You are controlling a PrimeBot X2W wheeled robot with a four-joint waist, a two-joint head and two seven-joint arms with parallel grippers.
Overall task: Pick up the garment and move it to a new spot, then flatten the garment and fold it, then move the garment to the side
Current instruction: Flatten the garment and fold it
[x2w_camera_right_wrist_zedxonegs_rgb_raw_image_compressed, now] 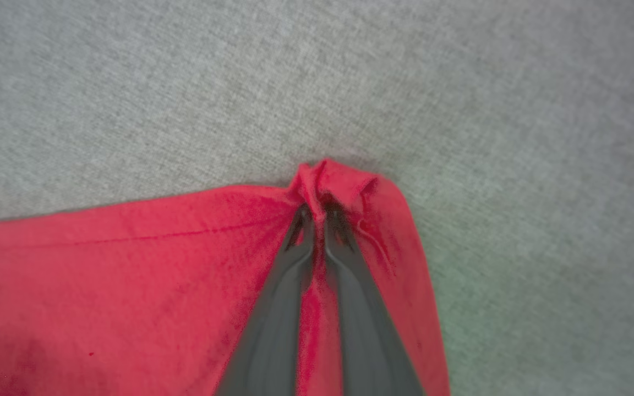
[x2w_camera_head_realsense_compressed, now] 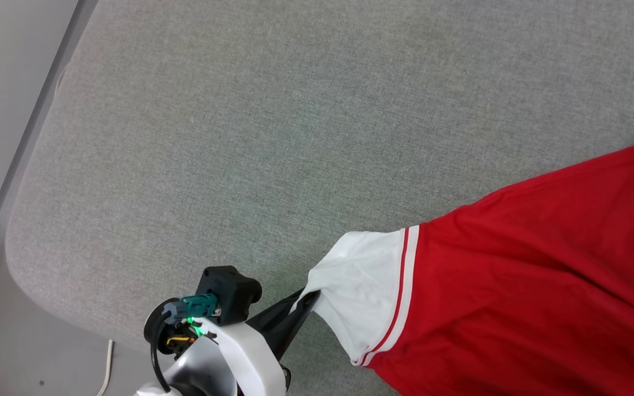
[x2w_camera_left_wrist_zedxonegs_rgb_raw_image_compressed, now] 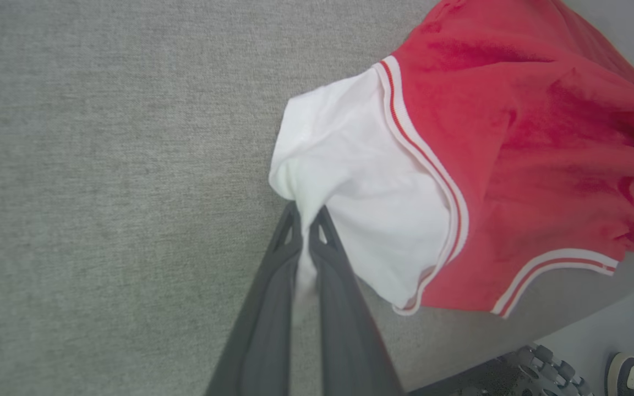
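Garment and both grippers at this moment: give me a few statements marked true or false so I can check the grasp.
The left gripper pinches the white sleeve of the garment. True.
The right gripper hangs open over bare cloth. False: it is shut on a red corner of the garment.
The garment is folded into a neat square. False: it is unfolded, stretched out between the two grippers.
A grey fabric surface lies under the garment. True.

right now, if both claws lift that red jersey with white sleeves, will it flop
Probably floppy: the thin red jersey with white sleeves bunches where the left claw pinches it. Likely light, being thin; may sag between grips.
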